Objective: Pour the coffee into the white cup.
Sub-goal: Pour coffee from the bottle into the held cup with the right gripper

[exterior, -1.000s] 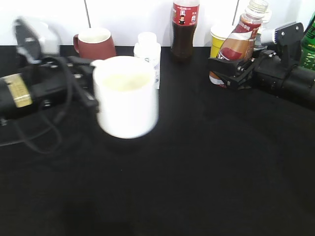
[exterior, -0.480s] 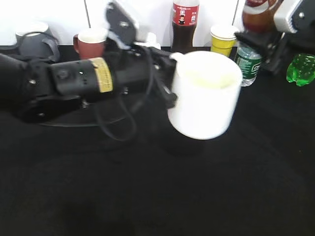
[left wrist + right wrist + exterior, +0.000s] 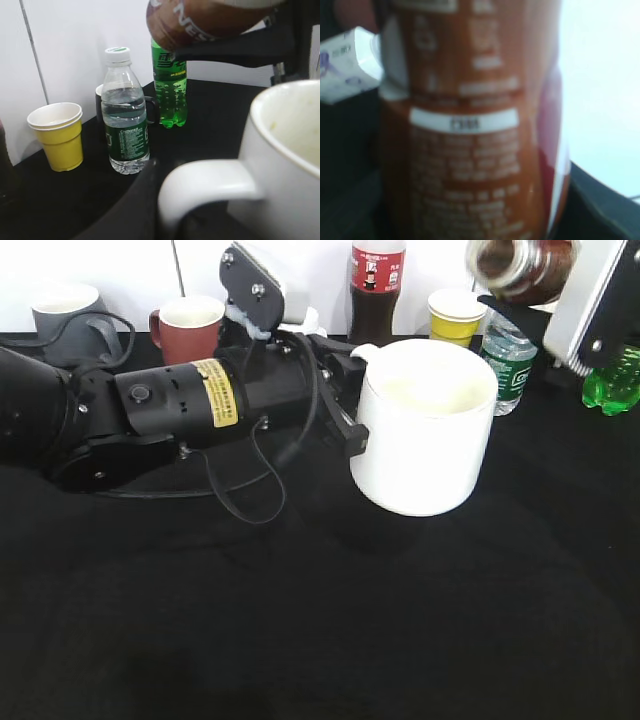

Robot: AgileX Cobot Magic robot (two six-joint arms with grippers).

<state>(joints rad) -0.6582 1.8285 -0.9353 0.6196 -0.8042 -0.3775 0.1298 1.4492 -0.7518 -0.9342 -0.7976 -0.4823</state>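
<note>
The white cup [image 3: 425,440] is held off the black table at centre right, empty inside. My left gripper [image 3: 345,405] is shut on its loop handle [image 3: 205,187]; the cup's rim shows in the left wrist view [image 3: 285,125]. The coffee bottle [image 3: 520,265] is tipped over at the top right, its open neck pointing left above the cup's far right rim. My right gripper [image 3: 565,300] is shut on it. The bottle's brown wrap fills the right wrist view [image 3: 470,130] and shows at the top of the left wrist view [image 3: 210,20]. No liquid stream is visible.
Along the back wall stand a grey mug [image 3: 65,310], a red mug [image 3: 190,325], a dark soda bottle [image 3: 375,295], a yellow paper cup [image 3: 455,318], a clear water bottle [image 3: 505,365] and a green bottle [image 3: 610,380]. Cables [image 3: 240,495] trail beneath the left arm.
The left arm carried the white cup from the left to centre right and raised it. The right arm lifted the coffee bottle and tipped it toward the cup.
</note>
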